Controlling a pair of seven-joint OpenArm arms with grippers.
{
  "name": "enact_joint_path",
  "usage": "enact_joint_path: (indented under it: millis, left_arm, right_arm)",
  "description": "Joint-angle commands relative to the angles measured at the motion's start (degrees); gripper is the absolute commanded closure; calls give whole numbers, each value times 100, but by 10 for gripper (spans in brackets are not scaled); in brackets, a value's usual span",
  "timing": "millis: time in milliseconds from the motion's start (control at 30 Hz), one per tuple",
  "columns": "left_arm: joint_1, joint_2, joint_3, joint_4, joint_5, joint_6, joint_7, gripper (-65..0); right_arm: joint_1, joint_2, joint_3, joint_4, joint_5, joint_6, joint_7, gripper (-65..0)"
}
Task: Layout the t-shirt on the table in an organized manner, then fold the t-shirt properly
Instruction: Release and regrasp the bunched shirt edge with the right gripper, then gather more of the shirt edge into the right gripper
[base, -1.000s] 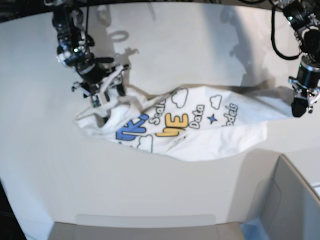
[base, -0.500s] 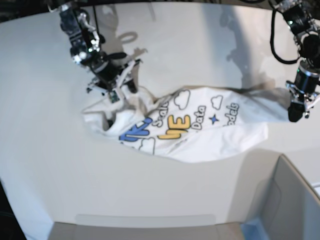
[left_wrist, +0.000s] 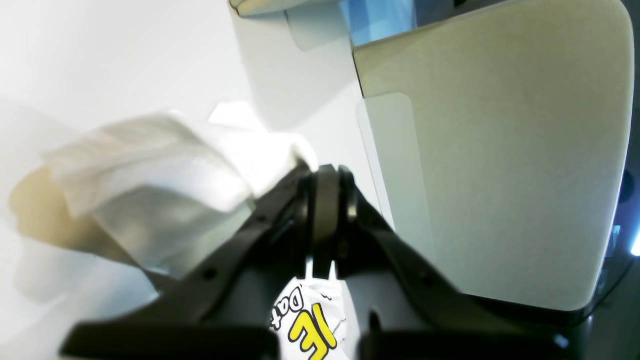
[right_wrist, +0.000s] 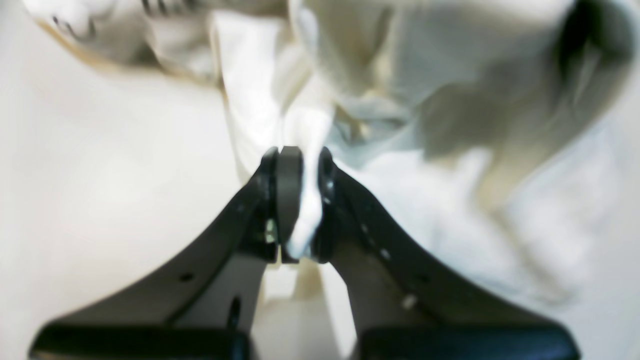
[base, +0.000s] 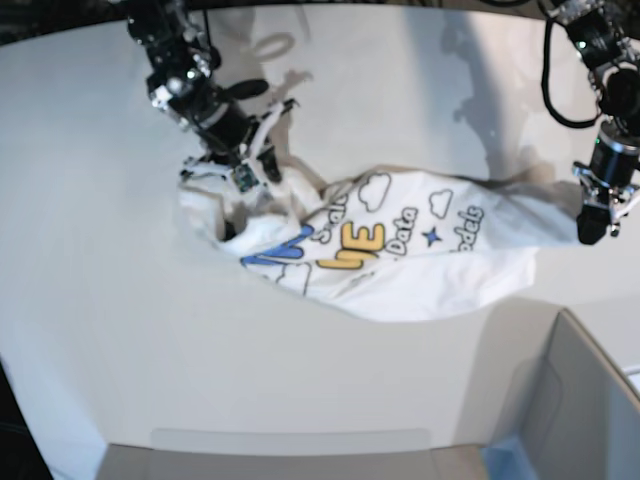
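Plainly, the right gripper (right_wrist: 299, 200) is pinching a narrow fold of white cloth between its black fingers (right_wrist: 289, 190), the pads nearly meeting with the fabric squeezed through the gap. Across the scene, the left gripper (left_wrist: 326, 200) is clenching its fingers (left_wrist: 325, 210) together on another edge of the same garment, with cloth bunching at its 10 o'clock and a printed scrap showing beneath the jaws. From the base view, the right gripper (base: 243, 165) is sitting at about 10 o'clock of the t-shirt (base: 400, 260), while the left gripper (base: 592, 225) is gripping the cloth's far end at 3 o'clock. Between them the t-shirt is hanging stretched but crumpled over the table (base: 100, 300), white with wrinkles, its graphic facing up: blue and yellow letters, outlined clouds, a small blue star and black script. A grey box-like corner piece (base: 580, 400) is standing at 5 o'clock of the shirt, apart from it.
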Motion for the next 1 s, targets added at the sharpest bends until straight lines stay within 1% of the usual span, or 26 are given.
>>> enact_joint_path:
  millis: [0,100,167,233,300,400,467,533,633,667,733,767,900,967]
  left_arm:
    - [-35,-116,-31,77,-222,90,58,0]
    - [-35,-125,-31,77,-222,90,58,0]
    - [-17,-133,-31,77,-222,90,67,0]
    - [0,-125,-31,77,-222,90,76,0]
    - [0,-116,-31,77,-222,90,85,0]
    - [0,-116,48,86,-222,90,85,0]
    - [9,-125,75,86,-222,90,93,0]
    - [9,-125,92,86,-222,90,102,0]
    - [18,-116,101,86,-222,90,120,0]
    - [18,-116,101,86,-222,90,120,0]
    - [18,-116,180,86,-222,90,120,0]
    - [18,-116,207,86,-222,90,111,0]
    - [0,-98,259,86,-222,90,111,0]
    - [0,-107,295,86,-222,90,102,0]
  right_arm:
    - [65,-29,107,164,-3,-26,173,0]
    - [48,-152,468,498,-3,-26,173,0]
    - [-49,-179,617,744,-3,9,173,0]
    - [-49,-144,573,727,-3,26,138,0]
    - [39,-117,424,401,-47,26,32,0]
    - [-23,129,169,305,-39,26,-311,0]
    - [-225,270,151,270,-47,18,-293,0]
    - [-304,402,441,120,-39,-18,-161,0]
    - [-278,437,1109,-249,-39,0,-65,0]
    - [-269,445,1224,-337,-39,9,-65,0]
    - [-278,586,1259,-425,-47,9,-47,0]
    - [-313,683,1241,-425,-47,9,-47,-32]
    - [-568,850,995,-355,-47,9,-12,-229]
    - [-708,903,916,-144,-47,9,-3,-296]
